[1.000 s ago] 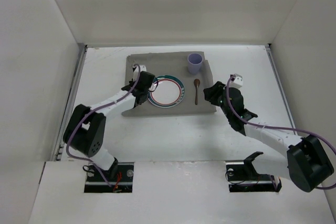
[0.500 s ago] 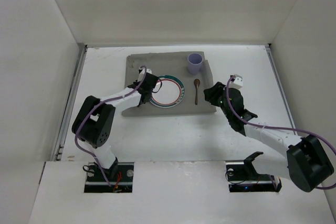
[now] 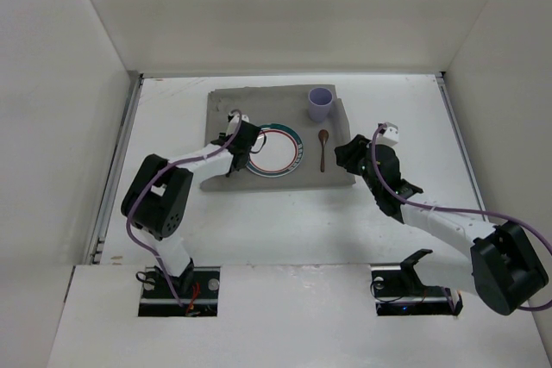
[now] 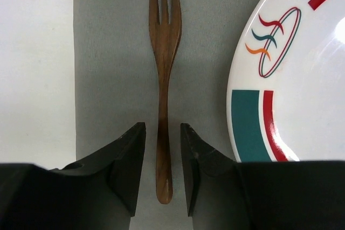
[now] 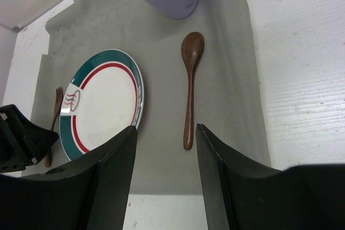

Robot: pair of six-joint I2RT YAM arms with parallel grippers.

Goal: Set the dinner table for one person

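Top view: shows white dinner table (image 3: 285, 221) carrying grey mat (image 3: 259, 108) at far middle, with teal-and-red-rimmed plate (image 3: 274, 151), purple cup (image 3: 320, 106) at mat's far right and wooden spoon (image 3: 323, 150) just right of plate. Left wrist: has left gripper (image 4: 163, 160) barely parted, straddling handle of wooden fork (image 4: 164, 52) flat on mat just left of plate, slim gaps both sides, nothing clamped; catches rim emblem (image 4: 272, 41), red, teal, orange waves in red oval. Right wrist: has right gripper (image 5: 165, 129) about half open, holding nothing, spoon handle end showing in the gap.

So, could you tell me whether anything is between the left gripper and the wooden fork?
Nothing visible: the wooden fork lies on the grey mat with its handle between the left gripper's open fingers.
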